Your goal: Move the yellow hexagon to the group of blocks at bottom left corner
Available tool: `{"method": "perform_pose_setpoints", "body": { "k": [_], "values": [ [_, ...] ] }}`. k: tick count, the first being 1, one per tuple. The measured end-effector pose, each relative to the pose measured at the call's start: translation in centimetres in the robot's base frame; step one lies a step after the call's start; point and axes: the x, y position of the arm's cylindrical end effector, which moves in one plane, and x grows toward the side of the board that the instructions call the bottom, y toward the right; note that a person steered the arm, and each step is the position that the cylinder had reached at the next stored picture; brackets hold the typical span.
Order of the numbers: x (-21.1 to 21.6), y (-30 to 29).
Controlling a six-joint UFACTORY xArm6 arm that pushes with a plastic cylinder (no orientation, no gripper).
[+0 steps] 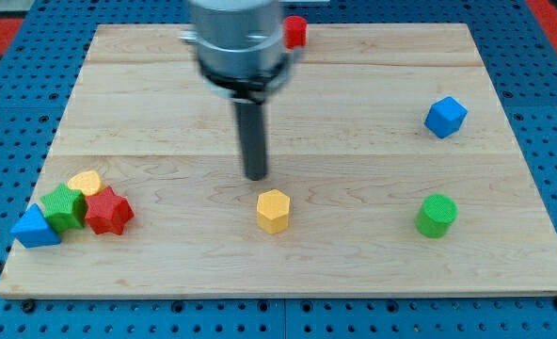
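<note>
The yellow hexagon (273, 210) stands on the wooden board near the bottom middle. My tip (256, 176) is just above it and slightly to its left in the view, a short gap apart. The group at the bottom left holds a blue triangle (34, 227), a green star (63, 206), a red star (108, 212) and a yellow block (86, 182) of rounded shape, all close together.
A blue cube (445, 116) sits at the right, a green cylinder (436, 216) at the lower right. A red block (295, 31) shows at the top edge, partly behind the arm's body. The board (166, 113) lies on a blue pegboard.
</note>
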Motion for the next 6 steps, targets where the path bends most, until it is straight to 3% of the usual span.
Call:
{"method": "perform_pose_setpoints", "body": {
  "k": [1, 2, 3, 4, 6],
  "values": [
    [4.8, 5.4],
    [8.8, 5.9],
    [5.1, -1.3],
    [3.7, -0.1],
    [3.5, -11.9]
  ]
}}
